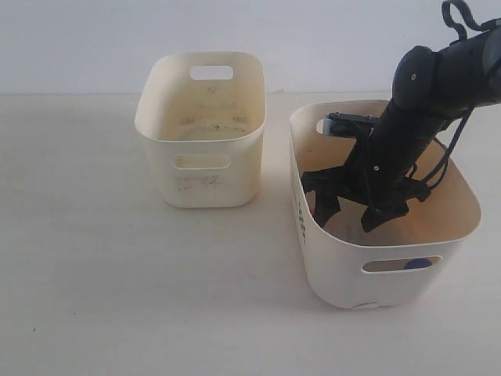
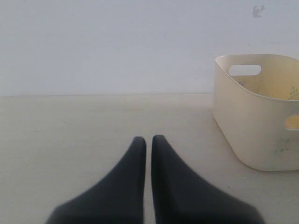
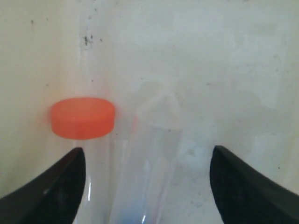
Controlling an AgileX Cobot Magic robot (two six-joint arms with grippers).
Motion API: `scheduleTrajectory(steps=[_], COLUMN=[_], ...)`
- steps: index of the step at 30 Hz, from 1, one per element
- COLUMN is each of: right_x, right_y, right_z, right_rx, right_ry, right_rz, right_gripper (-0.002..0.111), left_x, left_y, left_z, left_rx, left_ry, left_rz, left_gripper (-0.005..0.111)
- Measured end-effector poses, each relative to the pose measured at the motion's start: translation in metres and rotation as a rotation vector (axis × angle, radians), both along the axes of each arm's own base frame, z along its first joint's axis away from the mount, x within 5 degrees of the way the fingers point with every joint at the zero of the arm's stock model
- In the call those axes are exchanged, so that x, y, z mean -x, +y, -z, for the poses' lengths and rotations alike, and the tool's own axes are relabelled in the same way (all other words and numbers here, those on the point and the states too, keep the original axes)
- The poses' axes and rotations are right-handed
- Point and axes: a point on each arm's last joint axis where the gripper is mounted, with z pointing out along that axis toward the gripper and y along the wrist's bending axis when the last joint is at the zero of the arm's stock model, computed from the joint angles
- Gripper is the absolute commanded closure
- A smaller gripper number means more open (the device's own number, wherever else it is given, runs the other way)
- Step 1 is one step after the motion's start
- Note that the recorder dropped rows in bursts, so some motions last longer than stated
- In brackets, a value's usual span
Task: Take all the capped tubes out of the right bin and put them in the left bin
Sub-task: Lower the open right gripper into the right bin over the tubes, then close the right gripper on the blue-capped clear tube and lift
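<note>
My right gripper [image 1: 348, 213] reaches down inside the right bin [image 1: 337, 258], its jaws spread wide. In the right wrist view the open gripper [image 3: 147, 156] straddles two clear tubes lying on the bin floor: one with an orange-red cap [image 3: 82, 117] and another tube [image 3: 149, 163] showing blue near its lower end. A blue cap [image 1: 418, 264] shows through the right bin's front handle slot. The left bin [image 1: 202, 133] stands at the back left with only dark smudges inside. My left gripper [image 2: 148, 139] is shut on nothing, well above the table, beside the left bin [image 2: 252, 121].
The two bins stand about a hand's width apart on a pale tabletop [image 1: 117, 282]. A pale wall [image 1: 94, 39] runs behind them. The right arm's black links and cables [image 1: 438, 78] hang over the right bin's far rim.
</note>
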Motion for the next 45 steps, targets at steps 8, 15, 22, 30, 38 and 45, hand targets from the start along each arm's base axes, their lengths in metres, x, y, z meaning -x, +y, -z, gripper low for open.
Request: scheduleTrajectory(steps=[8, 15, 22, 30, 38, 45], right_x=[-0.001, -0.002, -0.004, -0.004, -0.004, -0.004], right_y=[0.001, 0.002, -0.004, -0.004, -0.004, -0.004], right_z=[0.006, 0.009, 0.017, 0.017, 0.017, 0.015], right_rx=[0.003, -0.004, 0.068, 0.082, 0.083, 0.083], right_ry=[0.013, 0.022, 0.02, 0.012, 0.012, 0.009], right_rz=[0.003, 0.01, 0.002, -0.005, -0.004, -0.001], right_gripper=[0.038, 0.038, 0.063, 0.08, 0.087, 0.108], left_x=[0.0, 0.0, 0.0, 0.0, 0.0, 0.0], left_y=[0.0, 0.0, 0.0, 0.0, 0.0, 0.0], left_z=[0.0, 0.0, 0.0, 0.0, 0.0, 0.0], left_rx=[0.0, 0.0, 0.0, 0.0, 0.0, 0.0], left_ry=[0.0, 0.0, 0.0, 0.0, 0.0, 0.0], left_rz=[0.0, 0.0, 0.0, 0.0, 0.0, 0.0], left_gripper=[0.103, 0.103, 0.103, 0.103, 0.103, 0.103])
